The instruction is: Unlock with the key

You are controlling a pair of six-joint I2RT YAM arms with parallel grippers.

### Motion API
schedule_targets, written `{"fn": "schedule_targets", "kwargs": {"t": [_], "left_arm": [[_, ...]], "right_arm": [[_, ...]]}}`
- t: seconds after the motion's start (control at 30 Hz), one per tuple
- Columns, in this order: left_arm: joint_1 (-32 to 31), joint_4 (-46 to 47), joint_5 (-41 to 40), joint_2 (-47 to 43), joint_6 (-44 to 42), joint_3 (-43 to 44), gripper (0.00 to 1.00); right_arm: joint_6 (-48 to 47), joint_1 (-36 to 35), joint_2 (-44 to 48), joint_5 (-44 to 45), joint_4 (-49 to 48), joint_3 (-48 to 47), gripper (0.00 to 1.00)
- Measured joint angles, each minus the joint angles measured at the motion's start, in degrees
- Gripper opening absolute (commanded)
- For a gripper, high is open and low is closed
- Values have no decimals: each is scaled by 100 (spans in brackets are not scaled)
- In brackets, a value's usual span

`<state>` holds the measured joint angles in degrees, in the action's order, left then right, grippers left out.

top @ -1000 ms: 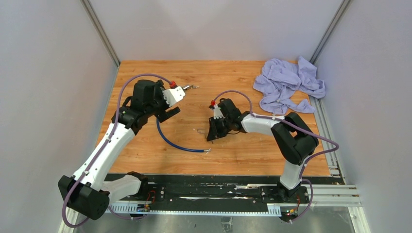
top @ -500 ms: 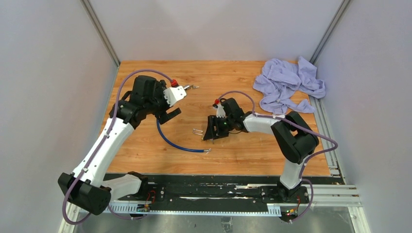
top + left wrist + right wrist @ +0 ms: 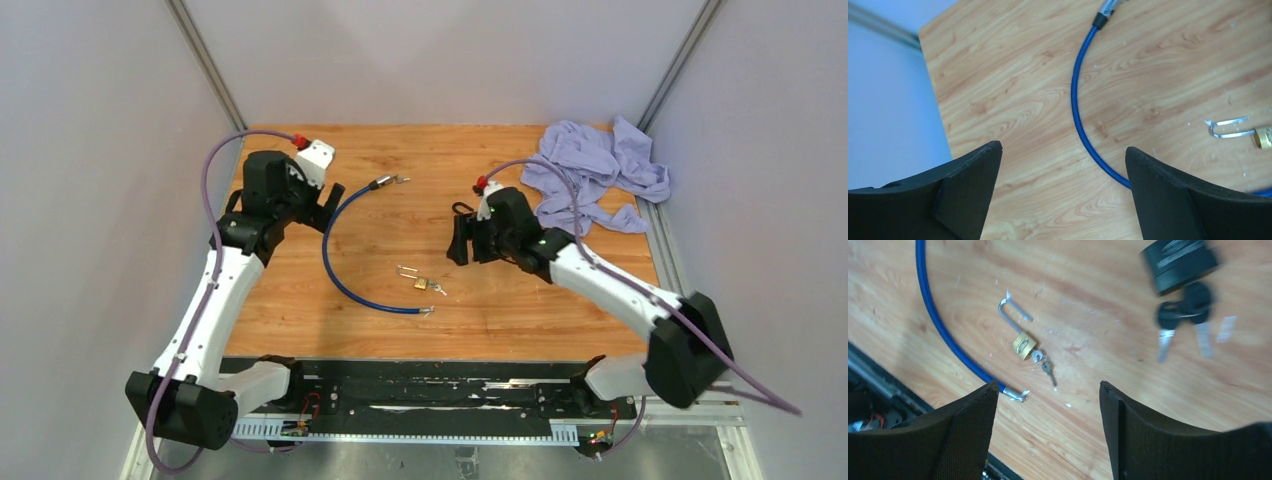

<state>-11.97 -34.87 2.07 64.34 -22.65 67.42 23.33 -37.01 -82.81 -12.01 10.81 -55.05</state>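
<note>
- The right gripper [image 3: 1048,386] is held wide with nothing in it above the worktop [image 3: 520,320], judged to be standing clear of the lock.
- The padlock [image 3: 1024,346] is laid flat at this gripper's 7 o'clock in the top view. The key [image 3: 1044,364] is seen at its keyway and the shackle [image 3: 1010,310] swung free, so unlocking is judged done.
- The blue cable [image 3: 330,262] is curved past the padlock's 9 o'clock, apart from the shackle.
- The left gripper [image 3: 1063,150] is spread wide and empty at the worktop's 10 o'clock.
</note>
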Motion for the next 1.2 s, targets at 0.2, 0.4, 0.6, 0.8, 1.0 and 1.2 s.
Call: {"fn": "schedule_targets", "kwargs": {"t": [0.2,0.4,0.6,0.8,1.0,1.2], "left_arm": [[564,1064,2,-214,1023,-1255,98],[804,2409,177,-74,1744,-3108,98],[809,3991,164,-63,1836,-4419,98],[809,5836,170,271,1722,-4868,98],[813,6850,-20,844,1729,-4878,98],[850,8752,-223,1263,1792,-5657,98]], "right_arm": [[-361,199,1941,2074,-81,391,80],[-658,1019,2594,3895,-197,1325,81],[-772,1943,2490,4642,-376,2295,82],[-931,2549,2896,4896,-1408,3477,82],[-1228,2846,2341,5005,-2957,3733,83],[-1565,3077,1368,4977,-3698,3790,83]]}}
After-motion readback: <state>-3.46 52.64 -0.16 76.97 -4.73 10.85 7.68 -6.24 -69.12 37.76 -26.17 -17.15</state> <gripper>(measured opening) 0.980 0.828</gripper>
